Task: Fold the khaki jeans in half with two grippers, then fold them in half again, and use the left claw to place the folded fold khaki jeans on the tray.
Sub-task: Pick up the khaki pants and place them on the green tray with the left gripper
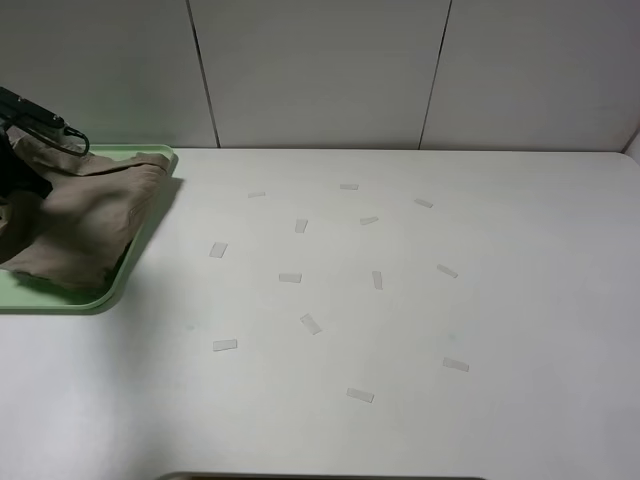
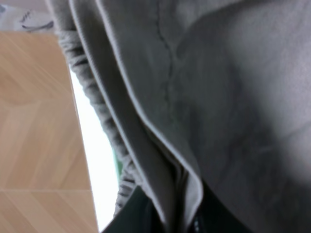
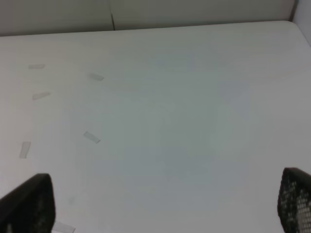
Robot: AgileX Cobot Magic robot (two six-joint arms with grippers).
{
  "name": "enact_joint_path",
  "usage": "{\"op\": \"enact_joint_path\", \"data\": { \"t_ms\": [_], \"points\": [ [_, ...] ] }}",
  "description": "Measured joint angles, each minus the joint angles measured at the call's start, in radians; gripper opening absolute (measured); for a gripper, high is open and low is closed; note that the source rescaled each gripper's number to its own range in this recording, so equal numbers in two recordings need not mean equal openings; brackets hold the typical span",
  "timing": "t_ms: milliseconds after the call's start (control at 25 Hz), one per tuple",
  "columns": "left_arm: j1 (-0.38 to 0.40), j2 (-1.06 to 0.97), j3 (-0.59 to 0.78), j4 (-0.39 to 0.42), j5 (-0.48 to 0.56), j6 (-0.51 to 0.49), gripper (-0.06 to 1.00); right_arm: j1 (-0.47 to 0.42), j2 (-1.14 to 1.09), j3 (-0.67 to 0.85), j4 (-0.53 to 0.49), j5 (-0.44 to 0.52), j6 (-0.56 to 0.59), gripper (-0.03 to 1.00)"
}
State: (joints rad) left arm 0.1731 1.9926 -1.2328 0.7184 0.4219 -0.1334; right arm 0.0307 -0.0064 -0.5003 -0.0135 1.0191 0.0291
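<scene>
The folded khaki jeans [image 1: 85,220] hang in a bunch over the pale-green tray [image 1: 60,298] at the table's far left. Their lower part rests on the tray, and one corner reaches its far rim. The left arm [image 1: 40,120] comes in from the left edge above the cloth. In the left wrist view the khaki jeans [image 2: 218,97] fill the picture, and their layers run down into the dark jaws of my left gripper [image 2: 180,218], which is shut on them. My right gripper [image 3: 165,204] hovers open over bare table with nothing between its fingertips [image 3: 29,204]. It is outside the exterior high view.
Several small tape strips [image 1: 290,277] are scattered over the middle of the white table [image 1: 450,420]. Grey wall panels [image 1: 320,70] stand behind it. Past the table's left edge, wooden floor [image 2: 34,121] shows in the left wrist view.
</scene>
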Motion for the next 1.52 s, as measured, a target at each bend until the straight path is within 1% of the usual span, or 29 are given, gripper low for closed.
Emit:
{"op": "enact_joint_path", "data": {
  "t_ms": [200,600,880,1160,1440,1520],
  "points": [
    [0.015,0.000,0.024,0.001,-0.010,-0.062,0.04,0.000,0.000,0.000,0.001,0.000,0.000,1.00],
    [0.015,0.000,0.028,0.003,-0.012,-0.110,0.04,0.000,0.000,0.000,0.001,-0.001,0.000,1.00],
    [0.021,0.000,0.030,0.055,-0.023,-0.117,0.04,0.000,0.000,0.000,0.001,-0.001,0.000,1.00],
    [0.045,0.000,0.030,0.063,-0.023,-0.117,0.04,0.000,0.000,0.000,0.003,-0.001,0.000,1.00],
    [0.050,0.000,0.030,0.065,-0.037,-0.117,0.04,0.000,0.000,0.000,0.003,-0.001,0.000,1.00],
    [0.050,0.000,0.030,0.067,-0.053,-0.117,0.07,0.000,0.000,0.000,0.003,-0.001,0.000,1.00]
  ]
}}
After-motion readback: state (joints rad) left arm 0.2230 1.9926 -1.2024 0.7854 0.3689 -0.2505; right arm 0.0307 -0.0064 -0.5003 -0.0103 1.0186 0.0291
